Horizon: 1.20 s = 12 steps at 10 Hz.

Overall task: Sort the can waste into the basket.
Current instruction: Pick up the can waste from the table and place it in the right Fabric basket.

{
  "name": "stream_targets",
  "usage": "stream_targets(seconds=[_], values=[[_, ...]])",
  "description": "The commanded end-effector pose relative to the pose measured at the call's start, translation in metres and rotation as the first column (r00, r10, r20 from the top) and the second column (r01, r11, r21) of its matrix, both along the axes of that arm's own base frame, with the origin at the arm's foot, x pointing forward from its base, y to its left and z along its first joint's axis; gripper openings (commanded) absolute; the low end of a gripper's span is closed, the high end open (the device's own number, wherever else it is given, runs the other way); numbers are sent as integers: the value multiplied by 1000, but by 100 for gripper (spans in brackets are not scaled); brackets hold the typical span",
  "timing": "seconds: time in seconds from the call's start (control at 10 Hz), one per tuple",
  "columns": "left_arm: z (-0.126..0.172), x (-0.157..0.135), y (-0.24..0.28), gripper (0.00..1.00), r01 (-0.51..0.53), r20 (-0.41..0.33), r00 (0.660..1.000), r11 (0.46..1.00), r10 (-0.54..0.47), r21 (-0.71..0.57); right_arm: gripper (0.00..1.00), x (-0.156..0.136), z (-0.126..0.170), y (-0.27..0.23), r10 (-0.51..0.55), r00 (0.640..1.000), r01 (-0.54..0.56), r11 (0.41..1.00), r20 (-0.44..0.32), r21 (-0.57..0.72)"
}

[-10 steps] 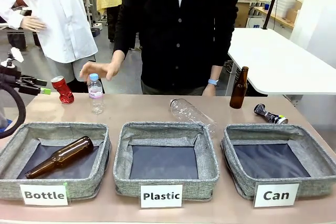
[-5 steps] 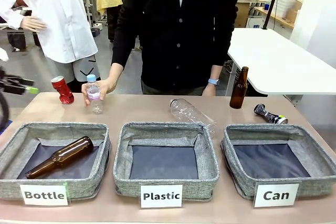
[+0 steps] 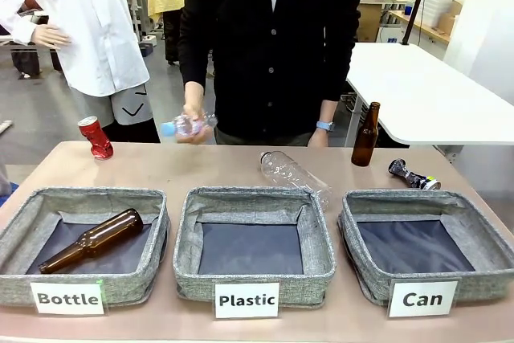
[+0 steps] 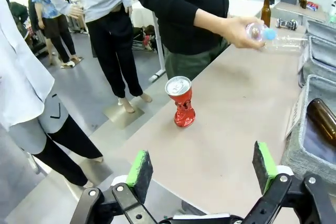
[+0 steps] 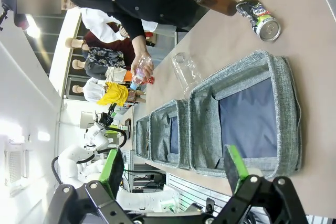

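The crushed red can point(image 3: 95, 136) stands upright at the table's far left. In the left wrist view the red can point(image 4: 181, 101) is ahead of my left gripper point(image 4: 202, 165), which is open, holds nothing and is well short of it. The dark crushed can point(image 3: 414, 175) lies at the far right, just behind the grey basket point(image 3: 365, 277) labelled "Can", whose inside is bare. My right gripper point(image 5: 173, 167) is open and holds nothing, held off to the side of that basket point(image 5: 291, 121), with the dark can point(image 5: 257, 19) beyond it.
The person's hand holds a small plastic bottle point(image 3: 186, 126) above the table's far edge. A clear plastic bottle point(image 3: 293, 174) lies behind the "Plastic" basket point(image 3: 186, 279). A brown bottle point(image 3: 365, 135) stands at the far right. Another brown bottle point(image 3: 92, 240) lies in the "Bottle" basket point(image 3: 152, 275).
The person's hand took the small plastic bottle off the table and lifted it towards the middle. My left arm drew back out of the front view to the left.
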State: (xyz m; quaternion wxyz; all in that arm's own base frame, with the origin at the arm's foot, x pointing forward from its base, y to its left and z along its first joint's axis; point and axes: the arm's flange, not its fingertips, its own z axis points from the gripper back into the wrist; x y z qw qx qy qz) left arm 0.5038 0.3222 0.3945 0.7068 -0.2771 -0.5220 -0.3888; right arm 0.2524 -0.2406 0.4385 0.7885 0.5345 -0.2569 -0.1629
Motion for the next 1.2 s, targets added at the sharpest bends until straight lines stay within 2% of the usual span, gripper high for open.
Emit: stream_targets(seconds=[0.0, 0.4, 0.7, 0.8, 0.9, 1.1], values=[[-10, 1, -15, 100, -13, 34, 999, 1000, 13, 9, 100, 2, 1, -2, -1, 999, 0, 1000, 37, 5], [-19, 20, -25, 100, 8, -6, 1000, 999, -8, 33, 100, 2, 1, -2, -1, 999, 0, 1000, 37, 5], [-50, 68, -58, 100, 79, -131, 989, 992, -66, 95, 100, 2, 1, -2, -1, 999, 0, 1000, 37, 5], [-56, 80, -69, 100, 49, -130, 991, 992, -33, 114, 100, 2, 1, -2, -1, 999, 0, 1000, 37, 5], [-61, 89, -81, 100, 34, -99, 995, 993, -22, 116, 100, 2, 1, -2, -1, 999, 0, 1000, 37, 5], [-73, 107, -107, 100, 95, -65, 994, 990, -89, 105, 100, 2, 1, -2, -1, 999, 0, 1000, 37, 5]])
